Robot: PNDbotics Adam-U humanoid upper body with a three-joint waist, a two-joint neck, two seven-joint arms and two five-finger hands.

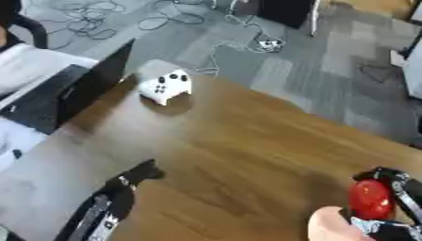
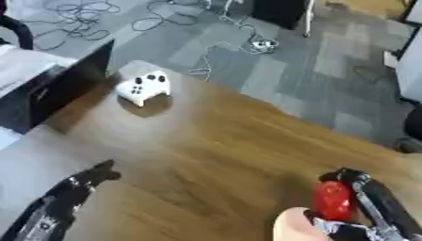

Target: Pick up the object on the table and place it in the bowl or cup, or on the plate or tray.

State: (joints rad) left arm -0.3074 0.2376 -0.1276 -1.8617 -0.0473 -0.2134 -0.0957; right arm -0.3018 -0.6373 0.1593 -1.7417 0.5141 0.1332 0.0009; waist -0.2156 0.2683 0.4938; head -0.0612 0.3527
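Observation:
A red rounded object (image 1: 369,198) sits in my right hand (image 1: 397,203) at the lower right, with the dark fingers curled round it. Just below and to its left lies the pale rim of a dish or cup (image 1: 328,227), cut off by the bottom edge. My left hand (image 1: 136,176) comes in at the lower left above the wooden table (image 1: 239,146), its fingers pointing up and holding nothing. A white game controller (image 1: 166,86) rests near the table's far left corner.
A dark laptop or monitor (image 1: 78,89) stands at the table's left edge beside the controller. Cables (image 1: 91,21) and a power strip (image 1: 270,44) lie on the grey carpet floor beyond the table's far edge.

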